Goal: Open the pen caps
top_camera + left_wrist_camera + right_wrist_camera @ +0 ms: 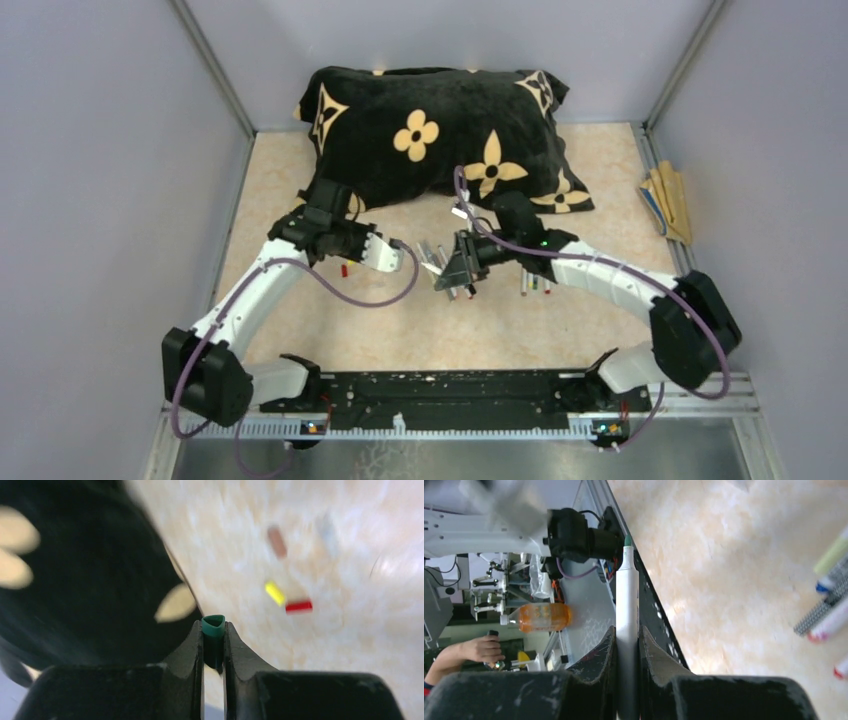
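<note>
Both pinch tight: left gripper [214, 628] on a green cap [213, 622], right gripper [627, 632] on a pen [627, 580]; loose caps [298, 606] blurred.

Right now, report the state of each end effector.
The left end effector is closed on a green pen cap.
The right end effector is closed on a white pen, its green tip bare.

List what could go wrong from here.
1. The green cap sits at the very tips of the left fingers; it may pop out.
2. The pen in the right fingers has a bare tip that could mark the table.
3. Once released, the cap may roll under the pillow.
</note>
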Controlling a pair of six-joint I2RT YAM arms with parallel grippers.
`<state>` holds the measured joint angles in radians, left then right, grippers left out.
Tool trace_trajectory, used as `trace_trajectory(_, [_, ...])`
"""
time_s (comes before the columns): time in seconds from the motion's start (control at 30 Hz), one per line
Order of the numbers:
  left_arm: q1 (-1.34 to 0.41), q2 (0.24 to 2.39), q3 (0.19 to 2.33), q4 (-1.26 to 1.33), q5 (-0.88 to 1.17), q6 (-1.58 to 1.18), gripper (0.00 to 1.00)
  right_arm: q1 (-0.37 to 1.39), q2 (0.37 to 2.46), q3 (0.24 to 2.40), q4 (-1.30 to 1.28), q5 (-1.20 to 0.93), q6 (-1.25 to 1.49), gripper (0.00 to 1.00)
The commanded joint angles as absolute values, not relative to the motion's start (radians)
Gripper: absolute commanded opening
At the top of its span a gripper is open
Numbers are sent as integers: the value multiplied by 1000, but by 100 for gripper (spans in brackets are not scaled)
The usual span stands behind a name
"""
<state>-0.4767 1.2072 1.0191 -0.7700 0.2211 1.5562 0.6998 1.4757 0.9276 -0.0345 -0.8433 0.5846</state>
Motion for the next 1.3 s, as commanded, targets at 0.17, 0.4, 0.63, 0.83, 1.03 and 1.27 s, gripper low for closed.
trace_trajectory(0.17, [-275, 1324, 1026, -785, 189, 1577, 0, 637, 1237, 867, -317, -703, 480, 0])
trace_trajectory(0.4, [-278, 1482, 1081, -745, 371, 1262, 0, 500, 1090, 794, -330, -160, 596, 0])
trace_trajectory(0.63, [-275, 1621, 1042, -614, 390, 992, 0, 400, 1049, 675, -309, 223, 606, 0])
trace_trajectory(0.83, [-275, 1688, 1045, -534, 403, 818, 0, 381, 1068, 596, -264, 402, 668, 11])
trace_trajectory(1.03, [-257, 1733, 1038, -486, 399, 719, 7, 361, 1204, 576, -205, 409, 669, 18])
trace_trajectory(1.27, [-247, 1733, 995, -433, 404, 662, 17, 351, 1281, 567, -145, 429, 641, 21])
